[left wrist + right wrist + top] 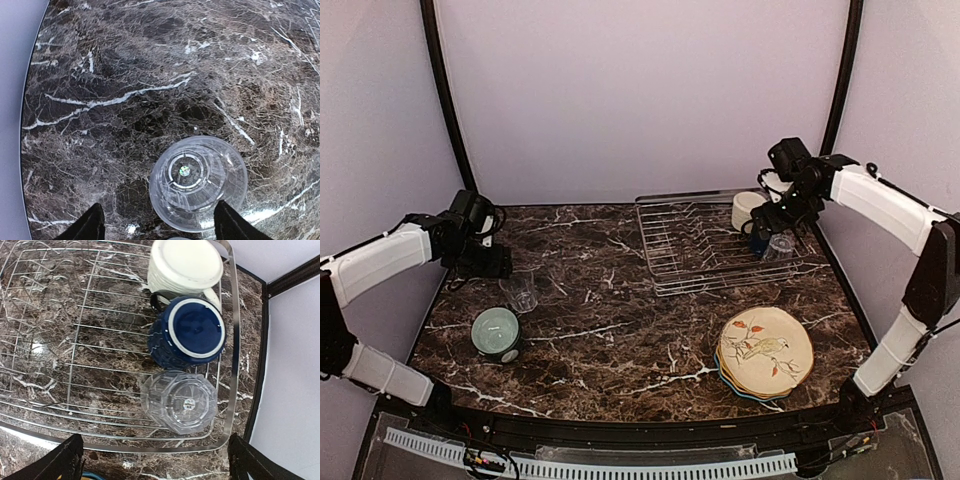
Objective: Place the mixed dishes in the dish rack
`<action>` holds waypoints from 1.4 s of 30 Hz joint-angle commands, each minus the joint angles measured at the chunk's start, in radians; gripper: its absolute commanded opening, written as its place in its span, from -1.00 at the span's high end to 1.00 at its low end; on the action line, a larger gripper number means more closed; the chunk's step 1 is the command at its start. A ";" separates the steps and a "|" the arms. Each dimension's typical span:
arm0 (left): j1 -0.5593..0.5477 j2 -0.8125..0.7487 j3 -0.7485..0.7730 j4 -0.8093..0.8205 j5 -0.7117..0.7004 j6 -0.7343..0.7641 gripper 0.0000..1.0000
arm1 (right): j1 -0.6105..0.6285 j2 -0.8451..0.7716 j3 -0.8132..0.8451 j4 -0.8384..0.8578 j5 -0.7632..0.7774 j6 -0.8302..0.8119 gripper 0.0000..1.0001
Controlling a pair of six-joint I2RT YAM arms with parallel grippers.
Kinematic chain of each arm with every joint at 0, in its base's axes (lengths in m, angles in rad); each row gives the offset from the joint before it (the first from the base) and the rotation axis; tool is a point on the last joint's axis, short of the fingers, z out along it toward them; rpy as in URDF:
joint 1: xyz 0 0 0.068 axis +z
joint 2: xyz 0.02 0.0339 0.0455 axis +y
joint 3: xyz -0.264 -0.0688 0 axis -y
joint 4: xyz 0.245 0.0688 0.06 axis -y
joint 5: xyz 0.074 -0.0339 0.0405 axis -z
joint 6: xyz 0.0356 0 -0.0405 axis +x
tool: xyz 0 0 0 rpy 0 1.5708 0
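A clear glass tumbler (197, 182) stands on the marble in front of my left gripper (160, 227), which is open; its right fingertip (227, 225) overlaps the glass's rim in the view. A mint-green bowl (496, 332) sits nearer the front, with the left gripper (488, 262) just behind the tumbler (520, 292). In the dish rack (232, 365), a cream mug (185, 265), a navy mug (192, 332) and a second clear tumbler (180, 401) stand upside down along the right side. My right gripper (160, 465) hangs open above them, holding nothing. Stacked scalloped plates (765, 352), bird plate on top, lie front right.
The rack (710, 245) fills the back right of the table, its prongs on the left half. A dark curved frame (445, 90) rises behind both arms. Bare marble (620, 340) lies between the bowl and the plates.
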 commanded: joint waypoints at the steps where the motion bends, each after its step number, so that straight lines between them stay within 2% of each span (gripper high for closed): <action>1: 0.047 0.061 0.019 -0.043 0.020 0.024 -0.37 | 0.058 -0.042 -0.037 0.066 0.046 0.013 -0.95; 9: 0.090 0.155 0.032 -0.027 0.095 0.019 -0.03 | 0.144 -0.078 -0.101 0.176 0.012 -0.012 -0.92; 14: 0.095 0.183 0.038 -0.013 0.134 0.013 0.16 | 0.166 -0.069 -0.107 0.184 -0.002 -0.009 -0.91; 20: 0.095 0.236 0.067 -0.020 0.160 0.010 0.47 | 0.185 -0.056 -0.103 0.183 -0.011 -0.006 -0.90; 26: 0.095 0.224 0.071 -0.021 0.160 0.008 0.79 | 0.203 -0.056 -0.085 0.177 -0.032 -0.006 -0.90; 30: 0.095 0.172 0.057 0.006 0.214 0.003 0.96 | 0.221 -0.065 -0.053 0.175 -0.065 -0.013 -0.92; 34: 0.095 0.071 0.005 0.126 0.354 -0.007 0.99 | 0.245 -0.091 -0.053 0.224 -0.173 -0.020 -0.94; 39: 0.093 -0.047 -0.079 0.331 0.628 -0.084 0.98 | 0.287 -0.132 -0.111 0.387 -0.469 0.034 -0.95; 42: 0.069 -0.101 -0.139 0.516 0.782 -0.189 0.99 | 0.324 -0.137 -0.140 0.514 -0.627 0.099 -0.95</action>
